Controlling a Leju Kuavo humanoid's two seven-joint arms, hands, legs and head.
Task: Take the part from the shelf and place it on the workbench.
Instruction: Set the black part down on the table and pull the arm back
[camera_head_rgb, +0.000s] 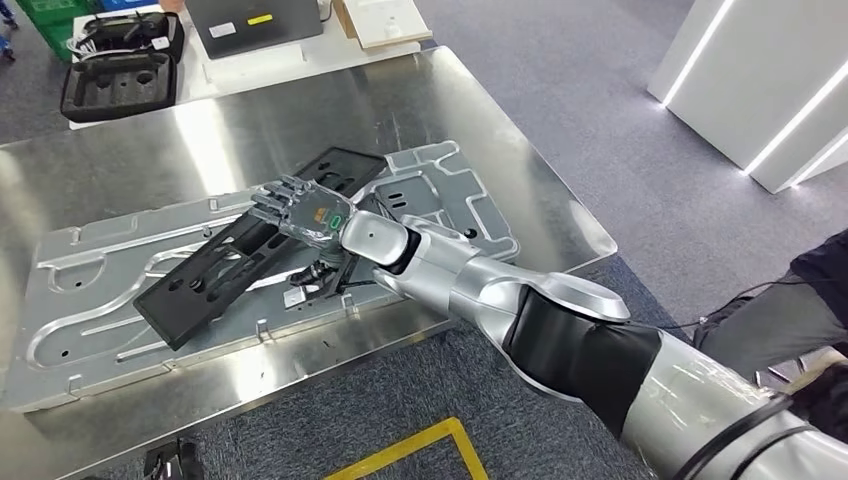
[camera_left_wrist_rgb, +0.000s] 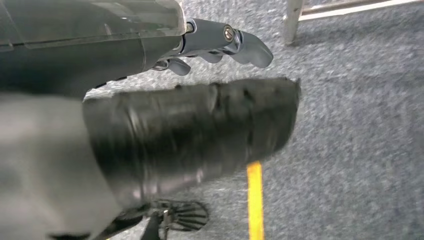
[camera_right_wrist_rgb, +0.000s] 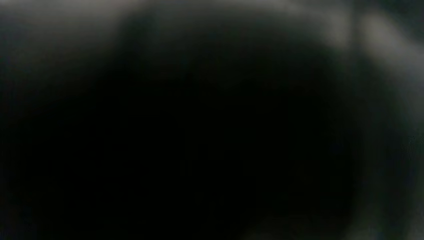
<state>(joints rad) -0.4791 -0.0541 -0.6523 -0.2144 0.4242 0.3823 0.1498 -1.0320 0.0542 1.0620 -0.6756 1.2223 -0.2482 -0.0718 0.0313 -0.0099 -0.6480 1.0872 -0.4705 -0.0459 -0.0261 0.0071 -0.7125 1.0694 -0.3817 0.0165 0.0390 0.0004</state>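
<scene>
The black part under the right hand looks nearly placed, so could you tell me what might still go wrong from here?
The black part lies slantwise on a pressed metal panel, not flat on the workbench, so it could slide or rock. The right hand is over its upper middle; lifting away might drag it along. The right wrist view is dark, so contact there cannot be checked.

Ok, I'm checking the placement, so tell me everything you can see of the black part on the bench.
The black part is a long, flat, matte panel with cutouts and small holes, plastic by its look. It lies diagonally across a silver stamped metal plate on the steel workbench. The right hand is over its upper middle, fingers spread flat; whether it presses on the part cannot be told.
</scene>
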